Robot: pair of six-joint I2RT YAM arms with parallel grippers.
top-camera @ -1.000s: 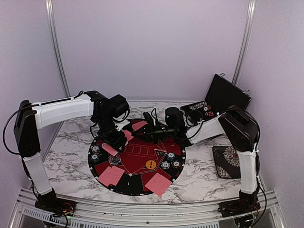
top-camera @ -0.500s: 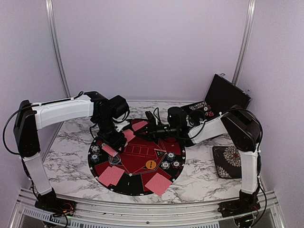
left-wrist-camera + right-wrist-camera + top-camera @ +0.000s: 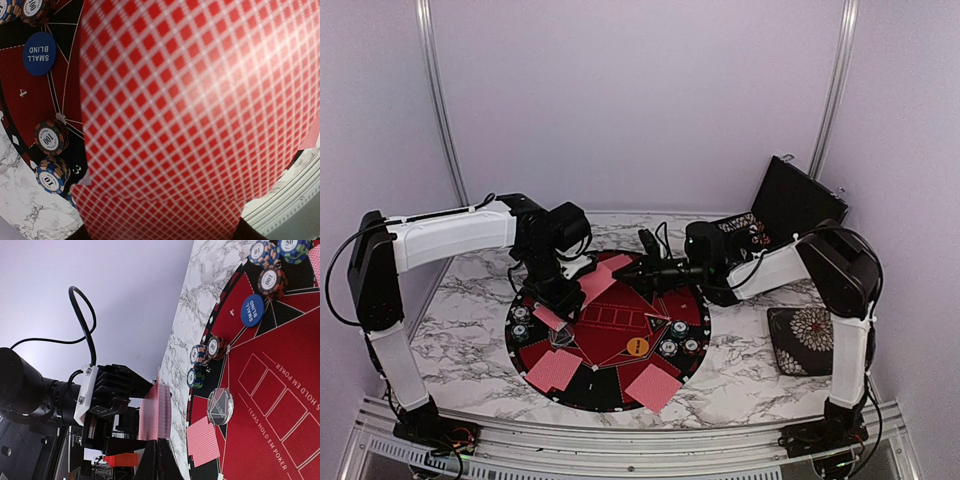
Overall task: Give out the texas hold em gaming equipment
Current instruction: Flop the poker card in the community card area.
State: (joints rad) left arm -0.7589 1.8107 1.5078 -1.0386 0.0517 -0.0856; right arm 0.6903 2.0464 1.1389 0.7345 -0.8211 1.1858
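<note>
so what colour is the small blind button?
Blue with white lettering; the small blind button shows best in the left wrist view.

Even, soft light; close card (image 3: 185, 115) blurred

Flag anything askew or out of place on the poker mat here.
Nothing looks spilled or damaged. The chip stacks stand upright on the mat, and dealt cards lie flat. The left gripper holds a card deck above the mat.
</note>
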